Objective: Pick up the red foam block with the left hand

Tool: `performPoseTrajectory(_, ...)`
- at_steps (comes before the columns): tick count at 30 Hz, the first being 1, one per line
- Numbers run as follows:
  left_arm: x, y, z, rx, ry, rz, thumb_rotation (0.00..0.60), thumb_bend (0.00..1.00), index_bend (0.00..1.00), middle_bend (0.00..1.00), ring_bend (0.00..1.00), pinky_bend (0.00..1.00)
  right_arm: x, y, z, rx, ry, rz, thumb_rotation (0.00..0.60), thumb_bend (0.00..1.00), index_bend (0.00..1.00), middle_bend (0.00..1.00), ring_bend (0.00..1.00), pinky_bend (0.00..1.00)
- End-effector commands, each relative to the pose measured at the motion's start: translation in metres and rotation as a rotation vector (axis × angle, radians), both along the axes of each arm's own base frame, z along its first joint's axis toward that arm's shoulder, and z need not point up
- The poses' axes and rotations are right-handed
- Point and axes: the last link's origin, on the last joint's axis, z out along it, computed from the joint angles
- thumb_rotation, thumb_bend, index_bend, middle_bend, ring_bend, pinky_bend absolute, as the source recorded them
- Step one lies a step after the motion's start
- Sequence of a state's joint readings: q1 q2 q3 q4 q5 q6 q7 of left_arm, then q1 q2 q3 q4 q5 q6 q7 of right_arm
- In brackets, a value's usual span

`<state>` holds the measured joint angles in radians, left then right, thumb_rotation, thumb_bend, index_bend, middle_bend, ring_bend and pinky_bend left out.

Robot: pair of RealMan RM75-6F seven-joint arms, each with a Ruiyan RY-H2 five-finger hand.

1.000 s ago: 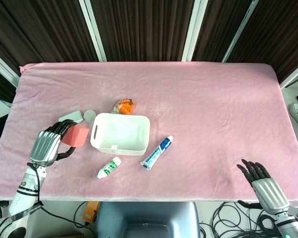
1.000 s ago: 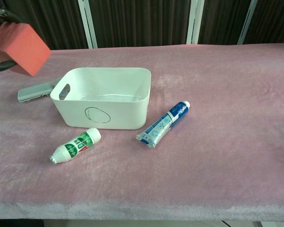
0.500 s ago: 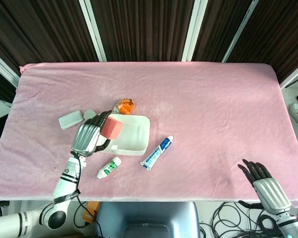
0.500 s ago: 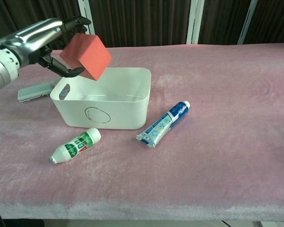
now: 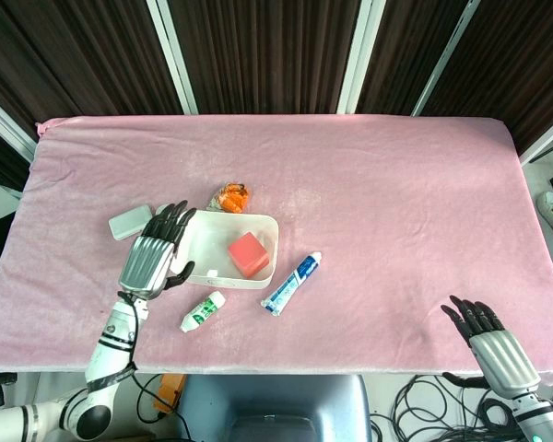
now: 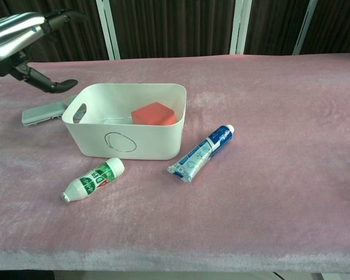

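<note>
The red foam block (image 5: 248,255) lies inside the white basket (image 5: 205,269), toward its right side; in the chest view the red foam block (image 6: 154,114) shows above the basket's front wall (image 6: 125,142). My left hand (image 5: 155,254) hovers over the basket's left end, fingers spread and holding nothing. The chest view catches my left hand (image 6: 24,42) at the upper left, empty and above the table. My right hand (image 5: 490,342) rests open near the table's front right corner, far from the block.
A green-and-white bottle (image 5: 203,311) lies in front of the basket and a blue toothpaste tube (image 5: 291,284) to its right. An orange packet (image 5: 229,197) sits behind the basket. A grey case (image 5: 130,222) lies left of it.
My left hand let go of the red block, which dropped into the basket. The hand has drawn back to the left and its fingers have spread. The right hand stayed still.
</note>
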<state>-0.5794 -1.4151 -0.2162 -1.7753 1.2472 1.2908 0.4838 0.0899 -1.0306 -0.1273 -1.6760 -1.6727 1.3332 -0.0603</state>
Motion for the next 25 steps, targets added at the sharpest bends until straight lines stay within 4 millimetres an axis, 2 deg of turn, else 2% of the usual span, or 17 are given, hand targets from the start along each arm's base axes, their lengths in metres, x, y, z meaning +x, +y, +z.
performPoseTrajectory(1,-0.043,-0.029,0.023,-0.003,0.088,0.032,0.600,0.33,0.00,0.00,0.00,0.16,0.000,0.000,0.000,-0.001,0.000,0.000,0.600,0.10,0.00,0.00,0.00,0.18)
performPoseTrajectory(3,-0.071,-0.043,0.033,-0.020,0.107,0.088,0.600,0.33,0.00,0.00,0.00,0.17,0.001,0.000,0.000,-0.012,-0.003,0.004,0.600,0.10,0.00,0.00,0.00,0.18)
performPoseTrajectory(9,-0.135,-0.079,0.057,-0.085,0.013,0.222,0.600,0.33,0.00,0.00,0.00,0.17,0.002,0.003,-0.001,-0.046,-0.006,0.027,0.600,0.10,0.00,0.00,0.00,0.18)
performPoseTrajectory(12,-0.154,-0.089,0.065,-0.027,0.010,0.233,0.600,0.34,0.00,0.00,0.00,0.16,0.001,0.003,-0.002,-0.060,-0.005,0.029,0.600,0.10,0.00,0.00,0.00,0.18)
performPoseTrajectory(16,-0.167,-0.098,0.064,-0.002,0.056,0.233,0.600,0.34,0.00,0.00,0.00,0.15,0.001,0.002,-0.003,-0.084,0.010,0.031,0.600,0.10,0.00,0.00,0.00,0.18)
performPoseTrajectory(25,-0.167,-0.105,0.061,0.010,0.069,0.217,0.600,0.35,0.00,0.00,0.00,0.15,0.000,0.003,-0.006,-0.077,0.020,0.024,0.600,0.10,0.00,0.00,0.00,0.18)
